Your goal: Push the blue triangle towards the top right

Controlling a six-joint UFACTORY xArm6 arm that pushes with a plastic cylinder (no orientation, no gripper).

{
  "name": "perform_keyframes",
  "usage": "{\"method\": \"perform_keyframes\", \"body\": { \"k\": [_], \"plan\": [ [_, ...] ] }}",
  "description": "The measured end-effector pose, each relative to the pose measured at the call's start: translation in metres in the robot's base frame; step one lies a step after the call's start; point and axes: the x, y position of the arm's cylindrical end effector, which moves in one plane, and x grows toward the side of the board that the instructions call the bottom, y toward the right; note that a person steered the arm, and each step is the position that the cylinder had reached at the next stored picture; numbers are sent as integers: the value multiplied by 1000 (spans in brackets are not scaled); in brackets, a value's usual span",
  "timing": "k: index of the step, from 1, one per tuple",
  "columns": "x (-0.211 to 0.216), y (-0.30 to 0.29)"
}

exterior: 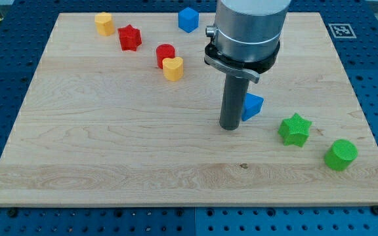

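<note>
My tip sits on the table right of frame centre, touching the left side of the blue triangle. End effector is a bare rod, nothing to open or close. Green star and green cylinder lower right; blue cube at top

Blue triangle (partly hidden), right-centre.

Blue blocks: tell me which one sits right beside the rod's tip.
The blue triangle, touching the view's right side of my tip. The other blue block sits far off at the board's top edge.
</note>
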Motion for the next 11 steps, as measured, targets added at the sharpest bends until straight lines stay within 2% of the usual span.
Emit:
{"method": "perform_keyframes", "body": {
  "k": [1,4,7,9,11],
  "plan": [
    [-6,26],
    [-21,52],
    [-90,61],
    [-153,79],
    [-178,112]
  ]
}}
